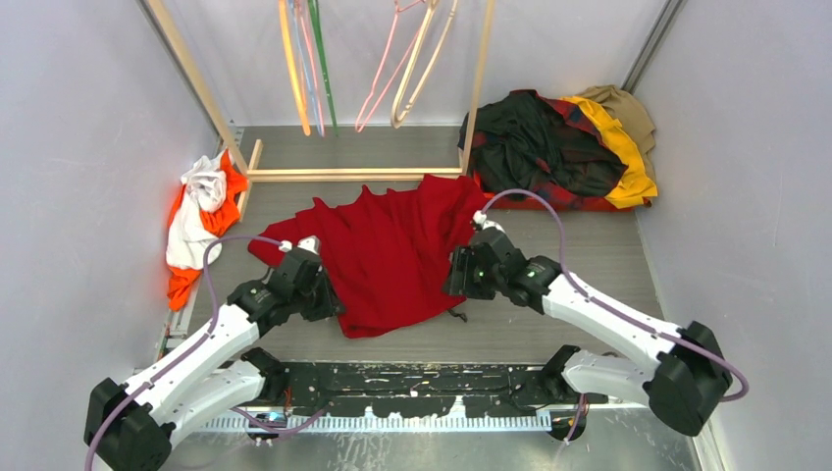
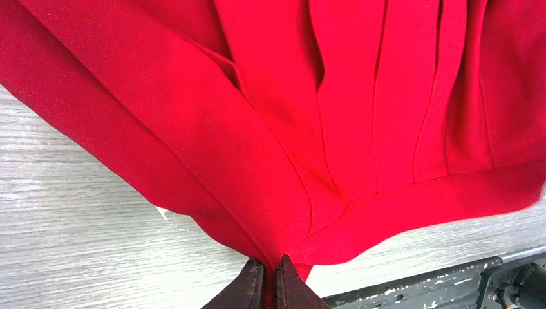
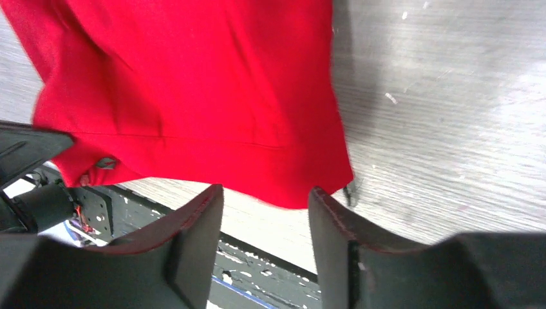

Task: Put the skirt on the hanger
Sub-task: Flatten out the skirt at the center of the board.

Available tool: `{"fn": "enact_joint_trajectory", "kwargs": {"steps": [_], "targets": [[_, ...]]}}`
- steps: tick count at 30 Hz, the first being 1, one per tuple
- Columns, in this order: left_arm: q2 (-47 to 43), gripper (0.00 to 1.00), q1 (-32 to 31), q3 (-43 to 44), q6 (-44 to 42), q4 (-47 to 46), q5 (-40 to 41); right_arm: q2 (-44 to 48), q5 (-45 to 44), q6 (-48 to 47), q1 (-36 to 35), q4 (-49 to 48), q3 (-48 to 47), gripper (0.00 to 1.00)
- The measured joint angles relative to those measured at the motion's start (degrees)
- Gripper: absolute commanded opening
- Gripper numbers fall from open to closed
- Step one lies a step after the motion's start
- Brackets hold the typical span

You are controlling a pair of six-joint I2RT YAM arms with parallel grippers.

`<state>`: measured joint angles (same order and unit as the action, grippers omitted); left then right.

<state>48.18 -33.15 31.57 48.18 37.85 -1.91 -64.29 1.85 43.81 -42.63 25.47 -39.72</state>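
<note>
At the left tool, the smooth pleated skirt seems pinched.

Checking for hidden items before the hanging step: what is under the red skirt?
Grey table shows along the edges of the skirt in every view. Whatever lies beneath the spread fabric itself is covered and cannot be seen.

Grey table carries skirt, orange-white heap and dark heap
</note>
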Motion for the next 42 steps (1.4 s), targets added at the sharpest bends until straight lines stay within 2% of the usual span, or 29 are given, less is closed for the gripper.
{"fn": "enact_joint_trajectory", "kwargs": {"steps": [1,4,6,10,15,20,23,28,29,31,33,36,42], "targets": [[0.00,0.13,-0.13,0.00,0.11,0.00,0.17,0.98,-0.79,-0.13,0.00,1.25,-1.01,0.69],[0.02,0.22,-0.24,0.00,0.28,0.09,0.48,2.93,-3.69,-2.27,0.00,7.52,-7.78,0.70],[0.26,0.27,-0.24,0.00,0.24,0.13,0.61,2.32,-5.62,-4.50,0.00,12.72,-15.39,0.70],[1.09,0.28,-0.24,0.00,0.00,0.15,0.76,-1.79,-9.27,-8.79,0.00,18.62,-33.86,0.67],[1.97,0.28,-0.24,0.00,-0.63,0.13,1.27,-14.71,-13.05,-13.94,0.00,21.99,-61.72,0.66],[2.23,0.28,-0.26,0.00,-0.83,0.13,1.92,-31.87,-16.76,-18.01,0.00,25.75,-91.80,0.67],[2.19,0.28,-0.28,0.04,-0.87,0.17,2.25,-38.93,-19.50,-19.56,0.00,26.86,-102.01,0.70],[1.40,0.28,-0.28,0.11,-0.94,0.22,2.56,-43.91,-23.50,-20.94,0.00,26.86,-103.82,0.70],[1.16,0.28,-0.28,0.13,-0.96,0.22,2.69,-44.76,-24.39,-21.09,0.11,26.86,-103.82,0.69],[0.92,0.28,-0.28,0.13,-1.07,0.22,2.82,-46.27,-26.16,-21.27,0.39,26.84,-103.91,0.58],[0.87,0.28,-0.28,0.13,-1.11,0.24,2.89,-47.58,-28.06,-21.62,0.66,26.84,-104.08,0.54],[0.85,0.27,-0.28,0.13,-1.33,0.24,2.91,-48.26,-30.58,-21.94,1.42,26.86,-104.08,0.54],[0.87,0.27,-0.28,0.13,-1.97,0.22,2.89,-47.91,-33.03,-22.88,3.98,25.88,-104.50,0.65]]}}
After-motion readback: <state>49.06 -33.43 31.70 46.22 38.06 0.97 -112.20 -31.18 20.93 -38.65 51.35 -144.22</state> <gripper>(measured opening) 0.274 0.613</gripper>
